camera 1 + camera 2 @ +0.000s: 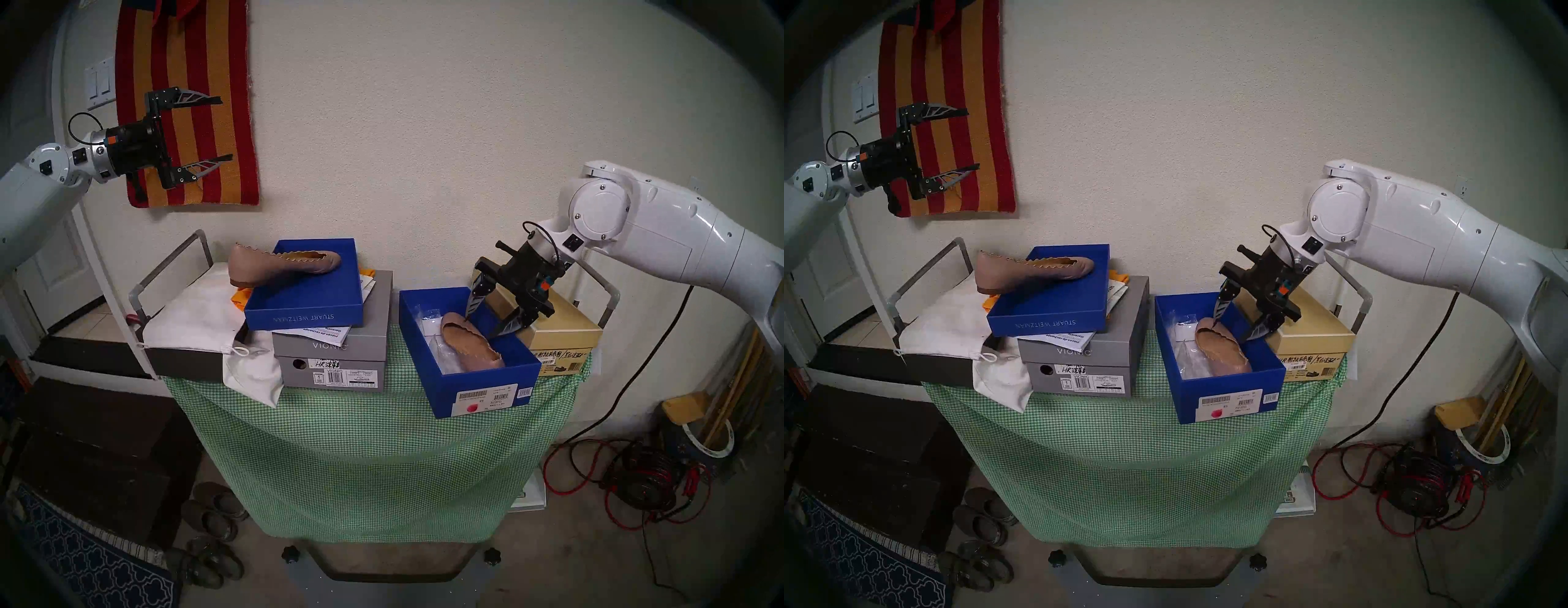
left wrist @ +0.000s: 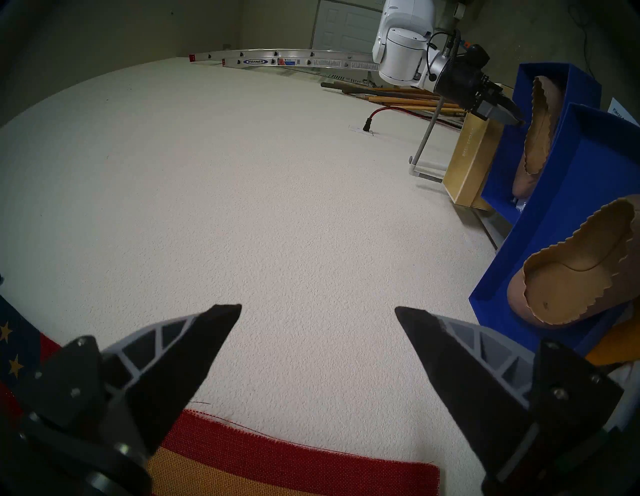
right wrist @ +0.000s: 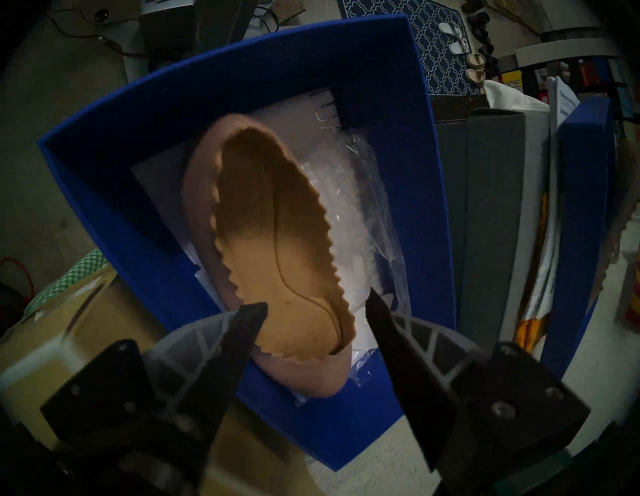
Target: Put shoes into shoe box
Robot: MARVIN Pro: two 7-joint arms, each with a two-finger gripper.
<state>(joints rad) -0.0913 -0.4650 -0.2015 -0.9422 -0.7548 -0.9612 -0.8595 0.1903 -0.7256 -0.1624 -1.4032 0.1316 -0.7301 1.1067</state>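
One beige-pink flat (image 1: pixel 471 346) lies inside the blue shoe box (image 1: pixel 488 384), its heel by the near wall. The right end effector (image 1: pixel 488 329) hangs over its toe end, jaws apart (nothing held). The other flat (image 1: pixel 282 263) sits on the blue lid (image 1: pixel 303 314), far left. The left end effector (image 1: pixel 220 129) gapes empty.

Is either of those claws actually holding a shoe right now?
No, neither holds anything. The right gripper is open around the toe end of the shoe in the box, not clamping it. The left gripper is open in the air, away from the other shoe.
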